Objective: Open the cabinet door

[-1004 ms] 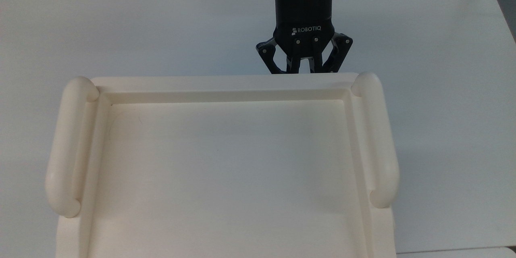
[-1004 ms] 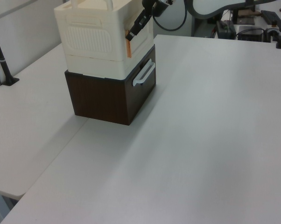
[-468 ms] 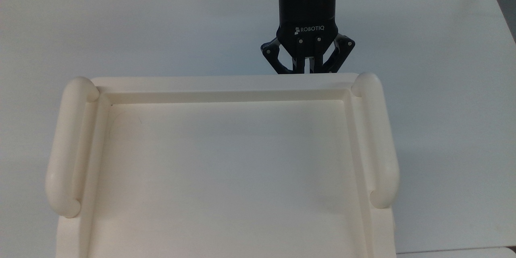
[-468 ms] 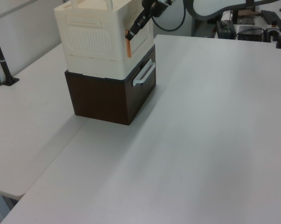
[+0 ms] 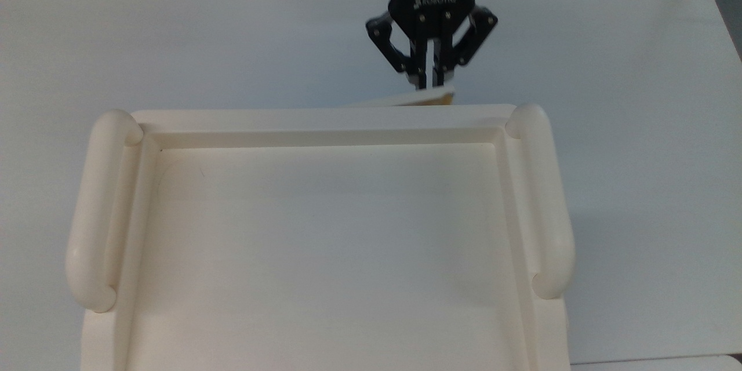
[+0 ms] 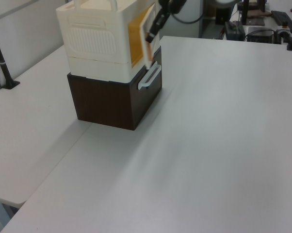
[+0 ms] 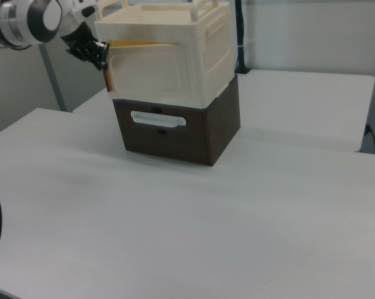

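The cabinet door shows in the top view as a thin cream strip with an orange end, angled out from the cream cabinet's front. My black gripper is shut on its handle at that free end. In the left view the door stands partly swung out with the cabinet's orange inside showing, and the gripper holds its outer edge. In the right view the door is ajar on the right view's left side, with the gripper at that edge.
The cabinet's recessed tray top has two thick rounded rails. The cabinet sits on a dark brown drawer box with a white handle. White table spreads around it.
The gripper has pulled back from the cabinet front, and the door has swung out with it, showing the cabinet's orange inside.
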You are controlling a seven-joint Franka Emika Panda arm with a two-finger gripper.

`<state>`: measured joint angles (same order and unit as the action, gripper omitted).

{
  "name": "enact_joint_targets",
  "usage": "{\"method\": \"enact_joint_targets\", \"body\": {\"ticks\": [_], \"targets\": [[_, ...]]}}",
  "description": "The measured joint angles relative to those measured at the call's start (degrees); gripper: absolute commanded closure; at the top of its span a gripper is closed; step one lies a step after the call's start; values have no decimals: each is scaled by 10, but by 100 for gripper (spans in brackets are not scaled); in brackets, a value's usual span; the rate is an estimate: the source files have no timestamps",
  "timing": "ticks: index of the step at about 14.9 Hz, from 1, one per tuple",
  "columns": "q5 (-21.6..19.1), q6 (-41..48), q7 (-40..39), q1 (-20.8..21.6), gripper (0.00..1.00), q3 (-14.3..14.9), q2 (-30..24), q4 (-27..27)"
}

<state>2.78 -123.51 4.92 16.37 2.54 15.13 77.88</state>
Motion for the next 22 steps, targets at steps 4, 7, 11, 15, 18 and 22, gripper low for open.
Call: {"method": "enact_joint_targets", "body": {"ticks": [4,7,11,15,18,22], "targets": [[-44,165,-26,-35,0,4,-48,22],[-45,257,-33,-79,0,6,-95,49],[-42,305,-41,-137,0,7,-164,122],[-17,315,-43,-148,0,6,-186,189],[-16,314,-43,-152,0,6,-186,198],[-16,314,-36,-154,0,6,-190,198]]}}
